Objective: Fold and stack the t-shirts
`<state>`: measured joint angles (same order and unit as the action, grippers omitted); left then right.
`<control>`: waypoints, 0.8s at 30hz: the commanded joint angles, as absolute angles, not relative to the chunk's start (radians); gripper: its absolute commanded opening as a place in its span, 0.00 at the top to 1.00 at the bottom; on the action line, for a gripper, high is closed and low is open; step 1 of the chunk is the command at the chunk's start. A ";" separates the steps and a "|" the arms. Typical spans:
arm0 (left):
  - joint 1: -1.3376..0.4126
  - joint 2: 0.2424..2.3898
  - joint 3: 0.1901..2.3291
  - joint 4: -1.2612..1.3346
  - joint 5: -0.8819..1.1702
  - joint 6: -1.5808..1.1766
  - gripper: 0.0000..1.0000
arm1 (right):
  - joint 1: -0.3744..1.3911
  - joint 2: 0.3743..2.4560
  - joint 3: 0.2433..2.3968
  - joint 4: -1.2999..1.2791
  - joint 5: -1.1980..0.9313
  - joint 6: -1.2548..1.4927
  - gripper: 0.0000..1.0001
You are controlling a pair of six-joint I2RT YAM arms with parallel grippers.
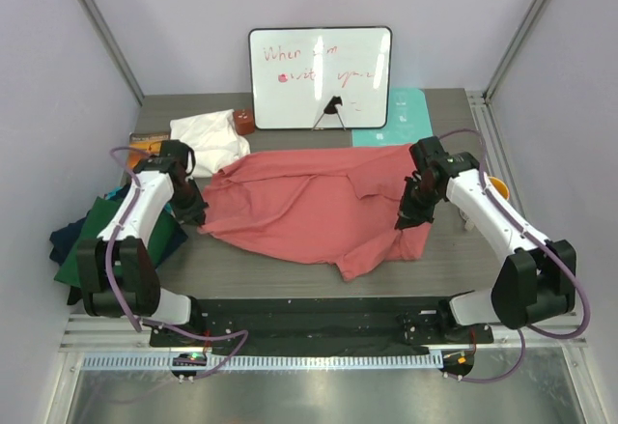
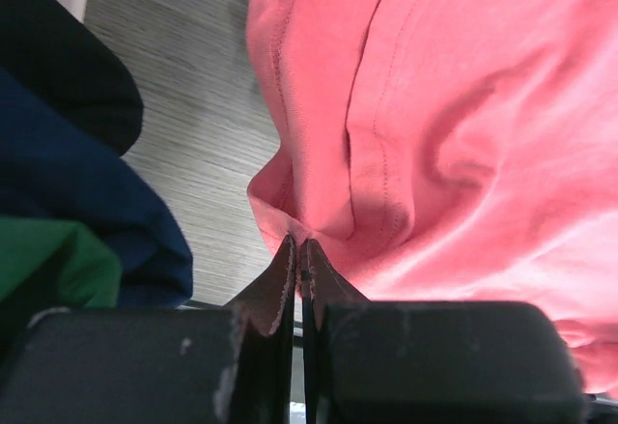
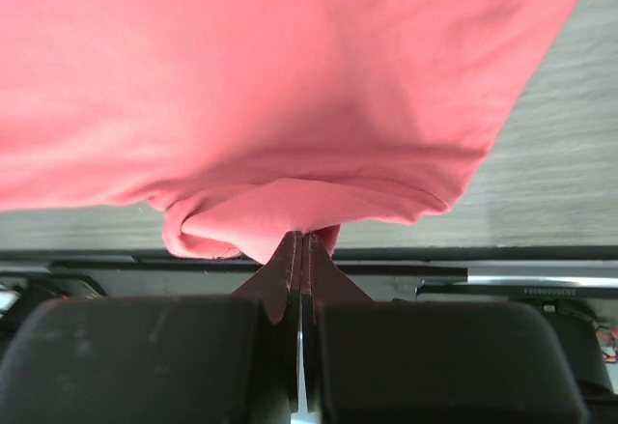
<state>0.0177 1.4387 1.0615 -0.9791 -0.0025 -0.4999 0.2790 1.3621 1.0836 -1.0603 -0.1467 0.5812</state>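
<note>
A large salmon-pink t-shirt (image 1: 309,207) lies spread and rumpled across the middle of the table. My left gripper (image 1: 196,219) is shut on its left edge; in the left wrist view the jaws (image 2: 298,247) pinch a fold of pink hem (image 2: 319,221). My right gripper (image 1: 407,219) is shut on the shirt's right side, with pink cloth (image 3: 290,105) bunched at the tips (image 3: 302,238). A dark green t-shirt (image 1: 106,236) and a navy t-shirt (image 1: 68,242) lie heaped at the table's left edge, also seen as green t-shirt (image 2: 48,260) and navy t-shirt (image 2: 87,192).
A whiteboard (image 1: 320,76) stands at the back centre, with a pale-teal mat (image 1: 396,115) to its right. White cloth (image 1: 208,137) and a small dark red object (image 1: 244,121) lie at the back left. An orange item (image 1: 497,188) sits at the right edge.
</note>
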 commanded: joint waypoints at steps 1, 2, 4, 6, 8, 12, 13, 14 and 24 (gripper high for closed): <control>0.029 1.414 1.117 -1.048 0.012 -0.442 1.00 | 0.212 1.416 1.195 -1.046 -0.164 0.525 0.99; 0.029 1.419 1.121 -1.066 0.009 -0.428 1.00 | 0.204 1.434 1.210 -1.042 -0.161 0.520 0.99; 0.028 1.431 1.121 -1.083 -0.020 -0.413 1.00 | 0.187 1.472 1.262 -1.025 -0.164 0.503 0.99; 0.028 1.440 1.111 -1.097 -0.003 -0.414 1.00 | 0.180 1.543 1.329 -1.022 -0.169 0.492 0.99; 0.029 1.451 1.091 -1.118 0.023 -0.413 1.00 | 0.173 1.636 1.429 -1.012 -0.184 0.486 0.99; 0.028 1.468 1.071 -1.120 0.018 -0.414 1.00 | 0.173 1.715 1.532 -1.009 -0.199 0.492 0.99; 0.028 1.479 1.071 -1.123 0.017 -0.413 1.00 | 0.173 1.735 1.555 -1.008 -0.202 0.494 0.99; 0.028 1.491 1.071 -1.120 0.014 -0.414 1.00 | 0.173 1.739 1.562 -1.012 -0.216 0.495 0.99; 0.012 1.589 1.098 -1.129 0.017 -0.410 1.00 | 0.173 1.540 1.375 -1.055 -0.262 0.482 0.99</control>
